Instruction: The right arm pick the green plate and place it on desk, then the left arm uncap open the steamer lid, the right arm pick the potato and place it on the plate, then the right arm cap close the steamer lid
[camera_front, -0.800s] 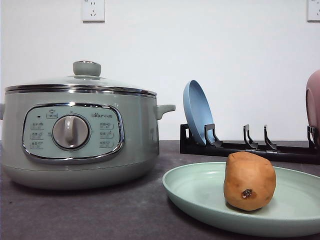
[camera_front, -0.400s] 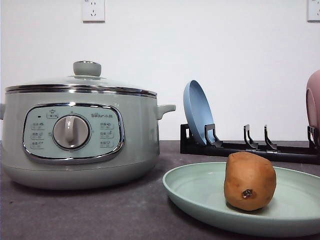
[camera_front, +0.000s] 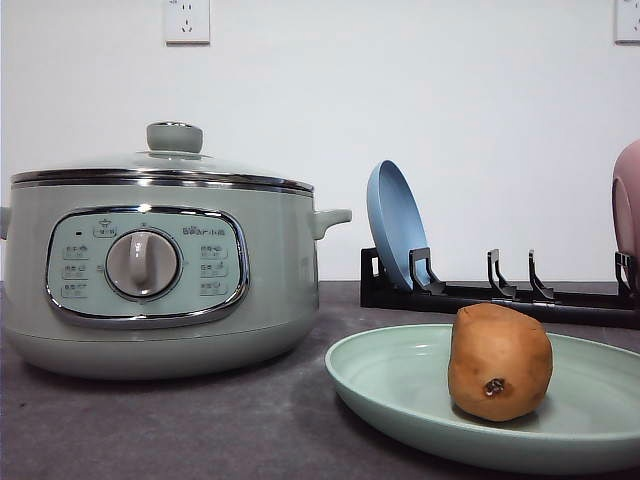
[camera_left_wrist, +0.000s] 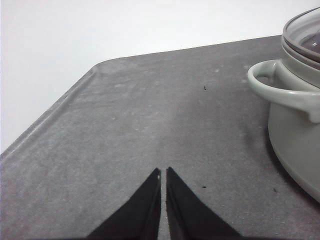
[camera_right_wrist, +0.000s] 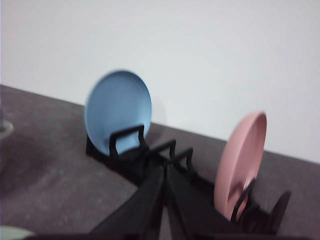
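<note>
The sage-green steamer (camera_front: 160, 280) stands on the dark grey desk (camera_front: 200, 430) at the left, with the glass steamer lid (camera_front: 165, 165) closed on it. The green plate (camera_front: 400, 385) lies flat on the desk at the right front. The orange-brown potato (camera_front: 499, 362) stands on it. My left gripper (camera_left_wrist: 163, 172) is shut and empty, low over bare desk beside the steamer's side handle (camera_left_wrist: 277, 90). My right gripper (camera_right_wrist: 164, 169) is shut and empty, raised in front of the plate rack (camera_right_wrist: 145, 157). Neither gripper shows in the front view.
A black plate rack (camera_front: 500, 295) stands at the back right. It holds a blue plate (camera_front: 395, 225) upright and a pink plate (camera_front: 627, 205) at the right edge. Both also show in the right wrist view, blue (camera_right_wrist: 117, 110) and pink (camera_right_wrist: 242, 160). The desk's rounded corner (camera_left_wrist: 100, 67) shows in the left wrist view.
</note>
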